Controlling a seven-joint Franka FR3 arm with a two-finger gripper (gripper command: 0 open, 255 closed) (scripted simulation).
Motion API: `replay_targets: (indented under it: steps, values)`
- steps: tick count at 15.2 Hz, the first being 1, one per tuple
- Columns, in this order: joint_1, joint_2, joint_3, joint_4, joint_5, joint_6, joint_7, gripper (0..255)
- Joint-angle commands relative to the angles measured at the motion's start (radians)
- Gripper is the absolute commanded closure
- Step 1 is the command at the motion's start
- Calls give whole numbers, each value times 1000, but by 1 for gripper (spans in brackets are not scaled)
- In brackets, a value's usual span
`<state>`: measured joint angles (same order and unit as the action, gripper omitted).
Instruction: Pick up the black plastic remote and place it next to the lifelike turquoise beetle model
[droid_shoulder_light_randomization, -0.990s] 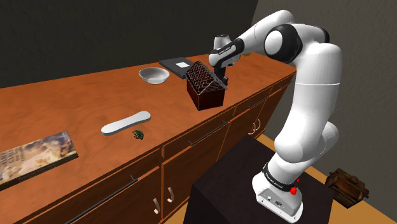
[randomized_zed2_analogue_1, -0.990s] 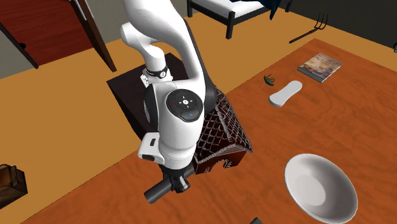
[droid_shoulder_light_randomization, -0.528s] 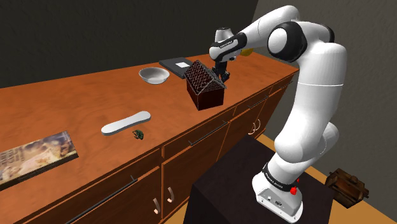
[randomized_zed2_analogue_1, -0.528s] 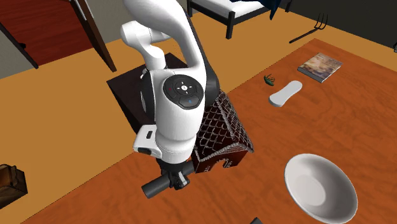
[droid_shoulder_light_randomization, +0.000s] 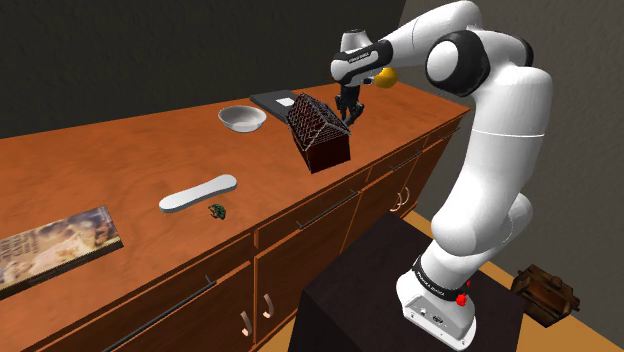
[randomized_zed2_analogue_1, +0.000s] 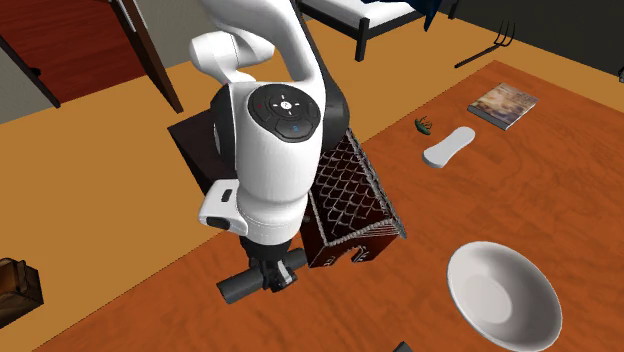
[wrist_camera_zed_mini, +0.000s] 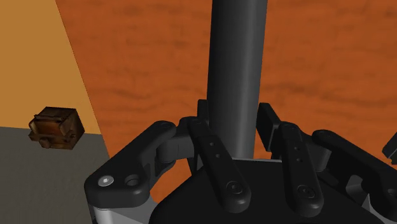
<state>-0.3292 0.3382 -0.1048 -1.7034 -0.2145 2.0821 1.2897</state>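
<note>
White oblong slab flat on counter — just beside green beetle

On countertop: book at shoulder view's left, beetle before slab, bowl beside model house; remote in pincer.

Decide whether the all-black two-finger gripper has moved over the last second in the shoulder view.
Yes. Against the unmoved round white bowl, the all-black two-finger gripper has risen, away from the brown wooden countertop.

On the counter there were one bowl, one model house, one book, one dark pad, one pale slab and one beetle. Below the counter lay one brown box.
</note>
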Motion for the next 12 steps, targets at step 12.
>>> replay_targets:
  steps: [12]
  values:
    - [120,-183,63,-189,-35,-33,192,255]
